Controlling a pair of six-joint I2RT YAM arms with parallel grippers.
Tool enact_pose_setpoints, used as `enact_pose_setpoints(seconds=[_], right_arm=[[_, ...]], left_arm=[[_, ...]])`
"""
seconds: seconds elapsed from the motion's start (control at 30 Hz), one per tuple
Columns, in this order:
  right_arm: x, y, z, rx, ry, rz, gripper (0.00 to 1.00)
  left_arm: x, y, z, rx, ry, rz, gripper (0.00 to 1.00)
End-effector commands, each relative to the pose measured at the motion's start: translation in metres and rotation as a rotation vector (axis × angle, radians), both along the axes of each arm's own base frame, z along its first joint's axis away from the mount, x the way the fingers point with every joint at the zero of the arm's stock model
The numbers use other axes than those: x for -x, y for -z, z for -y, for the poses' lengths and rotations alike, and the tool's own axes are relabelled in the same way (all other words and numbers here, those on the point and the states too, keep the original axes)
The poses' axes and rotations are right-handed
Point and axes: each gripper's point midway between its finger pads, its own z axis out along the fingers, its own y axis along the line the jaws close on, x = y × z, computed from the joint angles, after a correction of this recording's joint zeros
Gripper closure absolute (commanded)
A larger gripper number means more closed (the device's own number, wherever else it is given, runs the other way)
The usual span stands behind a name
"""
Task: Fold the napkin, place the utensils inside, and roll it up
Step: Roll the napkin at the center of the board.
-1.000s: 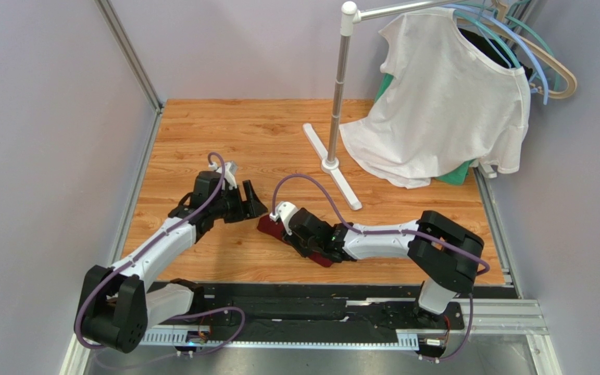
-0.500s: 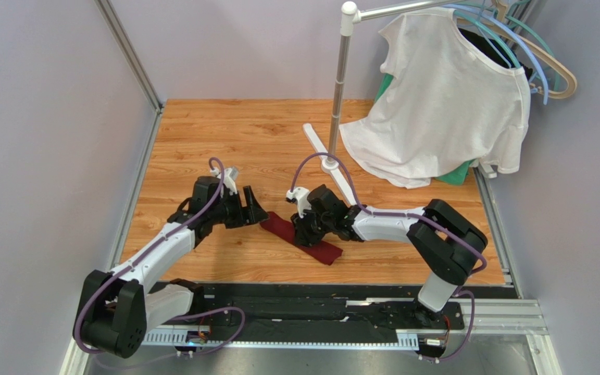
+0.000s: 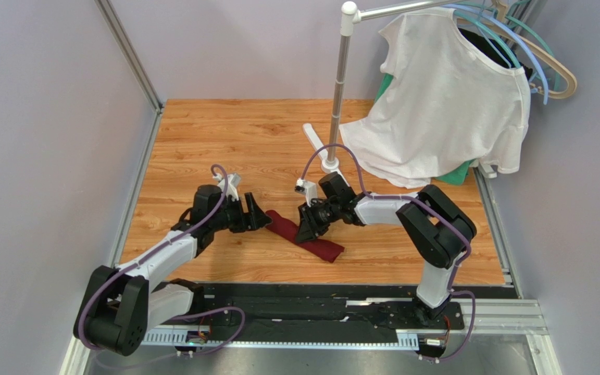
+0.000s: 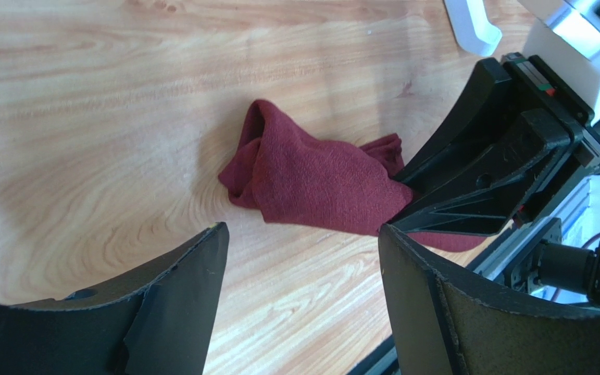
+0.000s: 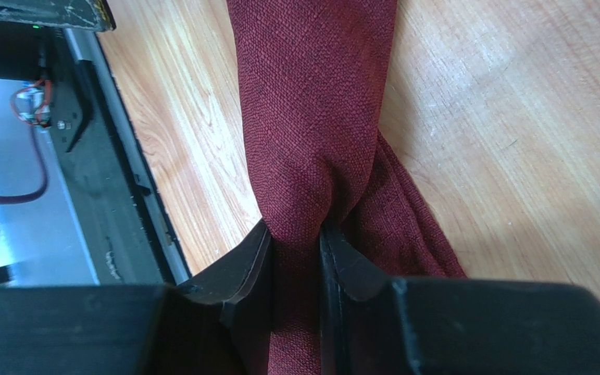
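Note:
The dark maroon napkin [image 3: 323, 248] lies as a crumpled narrow strip on the wooden table, slanting from the middle toward the front. My right gripper [image 3: 308, 229] is shut on a pinched fold of it, and the right wrist view shows the napkin [image 5: 311, 101] squeezed between the right gripper [image 5: 295, 234] jaws. My left gripper [image 3: 258, 217] stands open just left of the strip's far end. In the left wrist view the napkin [image 4: 311, 180] sits ahead of the left gripper [image 4: 303, 230], apart from it. No utensils are in view.
A clothes stand [image 3: 334, 125] rises behind the napkin, with its white foot [image 4: 471, 23] close to the right arm. A white T-shirt [image 3: 444, 101] hangs at the back right among hangers [image 3: 550, 70]. The black base rail [image 3: 319, 312] runs along the near edge.
My right gripper has turned in place, uncovering the napkin while keeping a fold of it pinched. My left gripper has slid slightly nearer the front edge and stayed open.

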Motion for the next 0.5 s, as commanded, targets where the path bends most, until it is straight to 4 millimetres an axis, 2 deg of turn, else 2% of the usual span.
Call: enact_pose_setpoints(seconds=[0.0, 0.07, 0.23, 0.47], right_arm=[[0.018, 0.018, 0.011, 0.029, -0.034, -0.158, 0.96], [0.016, 0.019, 0.013, 0.014, -0.032, -0.189, 0.97], [0.014, 0.022, 0.015, -0.002, -0.043, -0.243, 0.98], [0.014, 0.026, 0.017, -0.006, -0.048, -0.275, 0.99]], left_arm=[[-0.014, -0.007, 0.006, 0.027, 0.033, 0.114, 0.23], [-0.017, -0.002, 0.006, 0.024, 0.033, 0.128, 0.23], [-0.020, 0.011, 0.010, 0.026, 0.053, 0.098, 0.34], [-0.027, 0.018, 0.016, 0.045, 0.070, 0.105, 0.46]])
